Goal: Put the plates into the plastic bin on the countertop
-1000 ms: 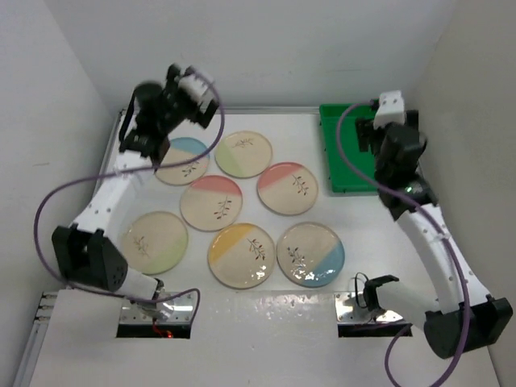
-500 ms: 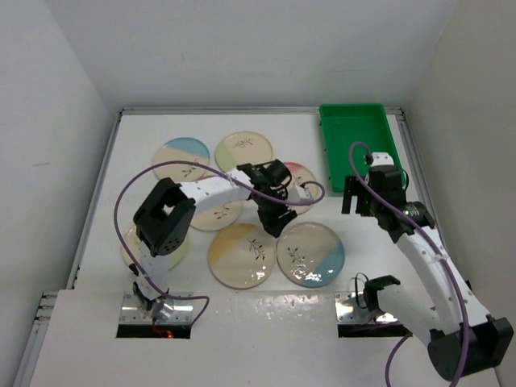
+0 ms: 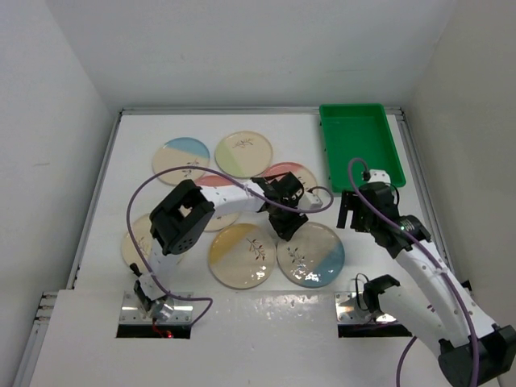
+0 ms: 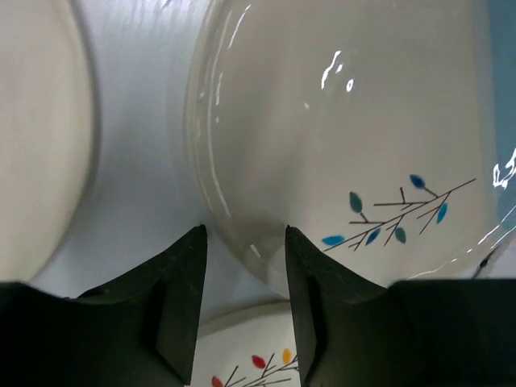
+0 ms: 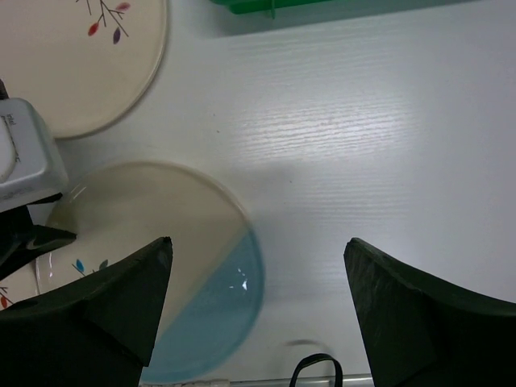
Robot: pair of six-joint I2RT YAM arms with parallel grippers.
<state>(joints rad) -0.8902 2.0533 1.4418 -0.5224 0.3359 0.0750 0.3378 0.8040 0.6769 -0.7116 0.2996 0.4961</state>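
Note:
Several cream plates lie on the white countertop (image 3: 371,266). The one with a blue segment (image 3: 314,256) sits at the near centre. My left gripper (image 3: 287,226) points down at its far-left rim. In the left wrist view the jaws (image 4: 244,242) stand half-narrowed and open. That plate's rim (image 4: 234,234) runs between them, one finger inside the plate and one outside. My right gripper (image 3: 355,211) hangs wide open just right of this plate (image 5: 201,298), holding nothing. The green plastic bin (image 3: 359,145) stands at the far right.
A yellow-segment plate (image 3: 240,256) lies beside the blue one, with its edge just below the left fingers (image 4: 250,355). A pink plate (image 3: 292,176) lies behind the left wrist. The left arm stretches over another pink plate (image 3: 211,211). White walls close in on three sides.
The left arm has swung from the far-left plates to the centre and come down at the blue plate's rim, its jaws narrowing. The right arm has drawn back from the bin toward the near side.

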